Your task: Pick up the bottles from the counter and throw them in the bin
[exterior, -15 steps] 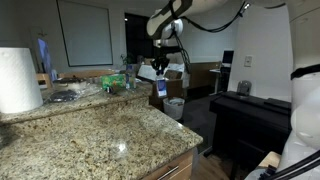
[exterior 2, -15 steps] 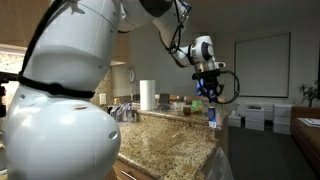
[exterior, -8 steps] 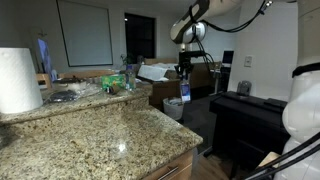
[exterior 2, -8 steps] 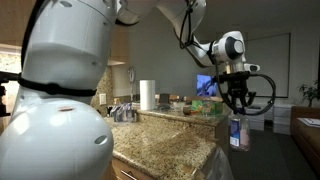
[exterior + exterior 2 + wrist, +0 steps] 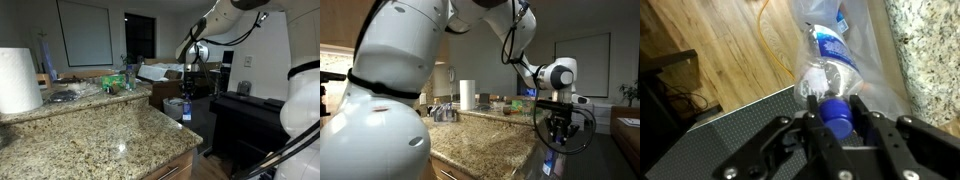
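Observation:
My gripper point(image 5: 837, 112) is shut on the blue cap of a clear plastic bottle point(image 5: 829, 68) with a blue label, which hangs neck-up from the fingers point(image 5: 866, 118). In the wrist view the bottle hangs over the pale liner of the bin point(image 5: 868, 38), beside the granite counter point(image 5: 932, 48). In an exterior view the gripper point(image 5: 190, 88) holds the bottle point(image 5: 187, 108) low, past the counter's point(image 5: 100, 130) far end, right by the bin point(image 5: 174, 106). In an exterior view the gripper point(image 5: 558, 127) is beyond the counter point(image 5: 490, 140) edge. A second bottle stands on the counter.
A paper towel roll point(image 5: 18, 80) stands on the counter and also shows in an exterior view point(image 5: 467, 95). Clutter point(image 5: 115, 82) sits at the counter's back. A black table point(image 5: 250, 108) stands close beside the bin. Wood floor point(image 5: 720, 40) lies below.
The gripper has carried the bottle away from the counter and downward, from well above counter height to lower beside the bin. It has stayed shut on the bottle.

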`<state>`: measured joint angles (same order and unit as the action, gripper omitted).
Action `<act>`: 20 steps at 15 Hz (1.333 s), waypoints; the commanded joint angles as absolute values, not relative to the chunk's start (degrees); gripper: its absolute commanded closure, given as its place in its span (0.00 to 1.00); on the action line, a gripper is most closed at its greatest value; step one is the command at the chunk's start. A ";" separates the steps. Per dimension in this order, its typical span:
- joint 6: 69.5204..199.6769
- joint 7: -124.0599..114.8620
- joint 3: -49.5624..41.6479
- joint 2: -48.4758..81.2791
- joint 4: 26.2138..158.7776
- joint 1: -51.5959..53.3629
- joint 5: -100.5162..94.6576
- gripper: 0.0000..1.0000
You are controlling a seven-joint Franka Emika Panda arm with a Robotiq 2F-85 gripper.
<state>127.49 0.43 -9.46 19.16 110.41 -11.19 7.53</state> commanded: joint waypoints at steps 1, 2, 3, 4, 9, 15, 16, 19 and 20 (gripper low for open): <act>131.73 -0.01 -7.71 22.98 111.36 -12.17 13.22 0.89; 132.33 -0.03 -7.42 24.29 111.04 -12.12 14.15 0.89; 133.08 0.08 -6.92 25.70 110.68 -12.32 15.49 0.89; 133.66 0.22 -6.32 26.75 110.39 -12.55 16.98 0.89; 135.70 1.26 -3.07 29.18 109.83 -12.88 23.19 0.89; 137.02 0.57 -2.31 30.57 110.42 -12.21 23.35 0.89; 137.13 0.03 -2.71 30.95 110.65 -11.97 22.74 0.89; 137.27 -0.74 -3.61 32.21 111.42 -11.76 21.59 0.89; 137.17 -1.09 -3.92 32.56 111.58 -11.69 21.32 0.89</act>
<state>136.23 0.44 -3.58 32.10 110.33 -11.51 22.24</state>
